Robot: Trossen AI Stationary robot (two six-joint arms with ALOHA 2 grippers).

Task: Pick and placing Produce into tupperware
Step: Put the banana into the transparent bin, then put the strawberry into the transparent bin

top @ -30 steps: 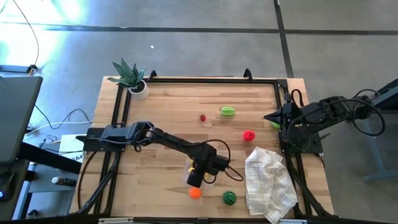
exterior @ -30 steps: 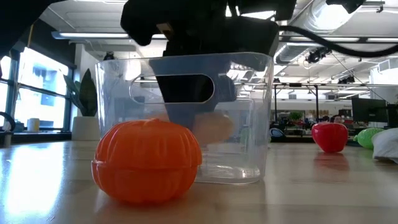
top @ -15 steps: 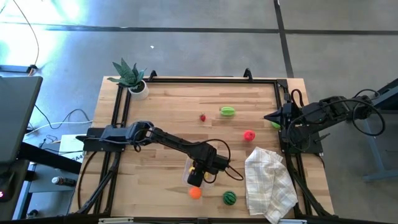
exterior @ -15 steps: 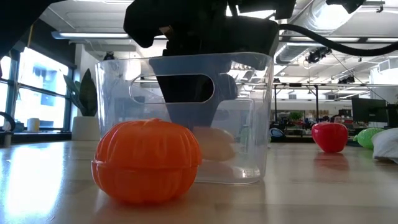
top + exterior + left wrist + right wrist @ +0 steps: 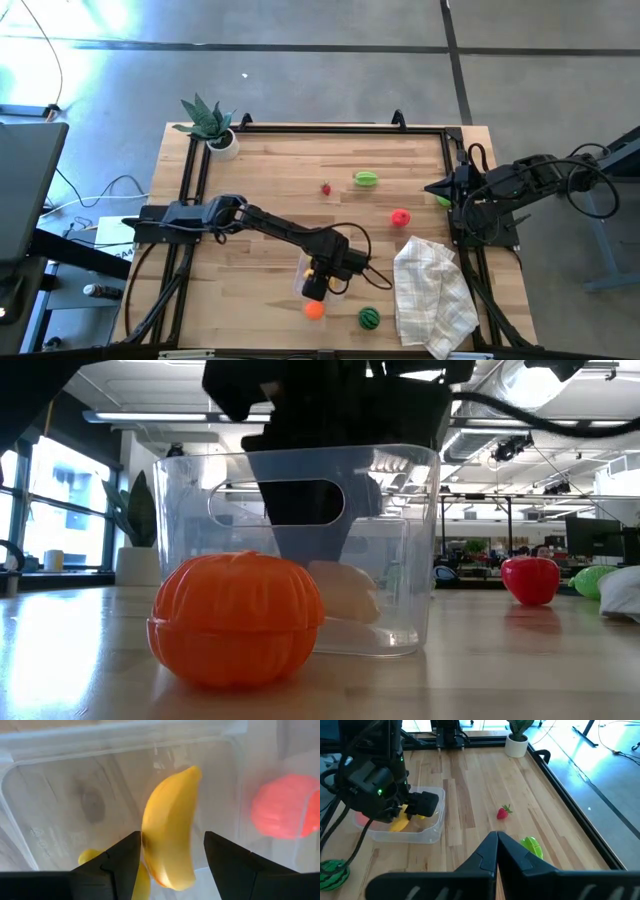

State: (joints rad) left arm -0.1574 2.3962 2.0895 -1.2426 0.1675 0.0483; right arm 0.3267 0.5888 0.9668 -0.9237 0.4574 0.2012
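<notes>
The clear tupperware (image 5: 303, 272) stands near the table's front middle. Inside it a yellow banana (image 5: 170, 830) lies on the floor beside a yellow lemon (image 5: 87, 857). My left gripper (image 5: 172, 837) points down into the tub, open, a finger on either side of the banana and above it. An orange (image 5: 237, 618) pumpkin rests on the table just outside the tub's near wall. Farther off lie a watermelon (image 5: 369, 318), a red piece (image 5: 400, 217), a green piece (image 5: 366, 179) and a small strawberry (image 5: 326, 188). My right gripper (image 5: 430, 188) waits shut at the table's right edge.
A white checked cloth (image 5: 432, 290) lies crumpled at the front right. A potted plant (image 5: 210, 125) stands in the far left corner. A black rail frame (image 5: 300, 128) runs round the tabletop. Another green piece (image 5: 441, 200) lies by the right arm.
The banana has dropped from between my left gripper's fingers onto the tub's floor and lies there. The arm has stayed where it was over the tub.
</notes>
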